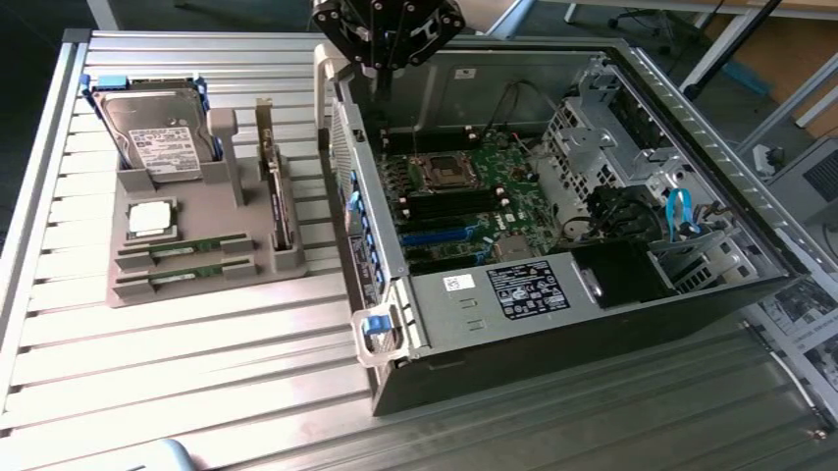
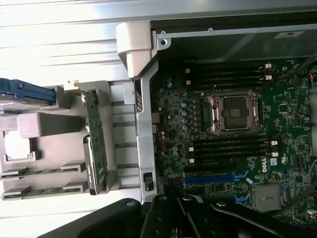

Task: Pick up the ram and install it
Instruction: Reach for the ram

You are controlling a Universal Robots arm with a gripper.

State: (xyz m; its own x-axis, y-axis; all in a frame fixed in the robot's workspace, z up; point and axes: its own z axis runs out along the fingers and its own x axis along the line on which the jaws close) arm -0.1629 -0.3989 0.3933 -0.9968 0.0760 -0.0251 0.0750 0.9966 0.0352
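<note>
**Friend:** Where is the hand right now?

**Me:** I am looking at the black robot hand. It is hanging up high over one side wall of the big open black and silver computer box. That wall is the one next to the grey plastic holder block.

**Friend:** Is it holding anything?

**Me:** No. Its fingers are squeezing all the way together, and I am not seeing anything in them.

**Friend:** So where is the ram?

**Me:** The thin green ram stick with a white label is standing on its long edge in a slot of the holder. It is at the end far from the grey metal hard drive with a white label. A second green stick just like it is standing in the next slot, right at that edge. The hand is well apart from both.

**Friend:** What else is sitting there?

**Me:** A square silver chip is lying between the hard drive and the sticks. A long green board is standing on its edge along the holder's side nearest the box. The holder is sitting on the silver ribbed metal table, just beside the box.

**Friend:** And inside the box?

**Me:** A green main board is lying in there. Long black slots are running beside its square silver socket.
</note>
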